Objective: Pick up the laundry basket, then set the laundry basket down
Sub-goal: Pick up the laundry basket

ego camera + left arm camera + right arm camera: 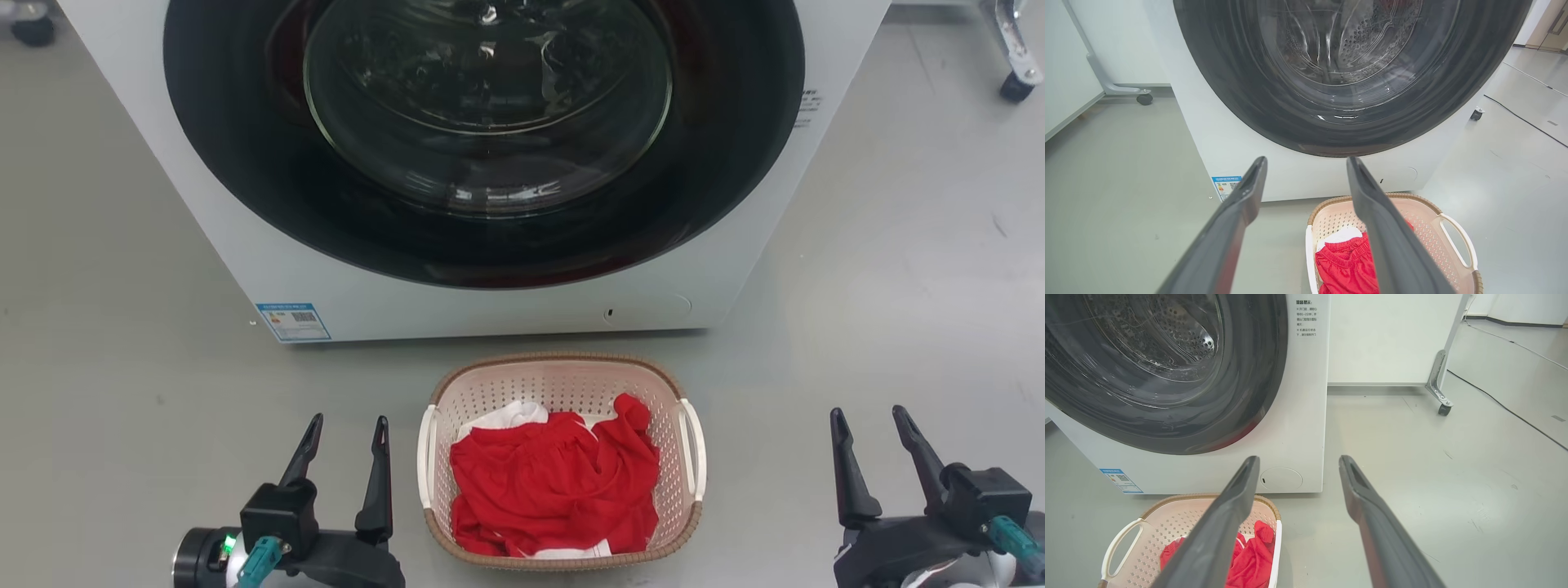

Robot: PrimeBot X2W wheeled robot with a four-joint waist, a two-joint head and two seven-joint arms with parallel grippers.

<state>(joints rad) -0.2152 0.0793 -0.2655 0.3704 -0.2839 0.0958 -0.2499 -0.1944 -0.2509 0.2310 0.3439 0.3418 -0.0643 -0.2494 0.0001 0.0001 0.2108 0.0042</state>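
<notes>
Grey floor (122,245) spreads around one white washer (490,314), whose round dark door (245,188) fills the top of the head view. One blue label (292,321) sits at the washer's lower left corner, and two dark casters (1016,86) show at the top corners of the view. One laundry basket (555,357) stands on the floor just in front of the washer and apart from it, between my two grippers. It has two white handles (694,449), one on each side. It holds one red garment (555,482), with a white cloth (510,415) peeking out at the back. My left gripper (348,420) is near the basket's left handle without touching it, spread apart and empty. My right gripper (867,412) is farther from the right handle, also spread and holding nothing.

From my left wrist, the two fingers (1229,228) rise parted toward the washer door, with bare floor and washer front between them. The basket lies at the lower right, partly behind one finger, with one handle in plain sight. Two casters show, one at the left and one beside the washer at the right.

From my right wrist, both fingers stand parted again over bare floor. The basket sits at the lower left, partly behind one finger. One caster and one dark cable (1506,409) show on the floor to the right.
</notes>
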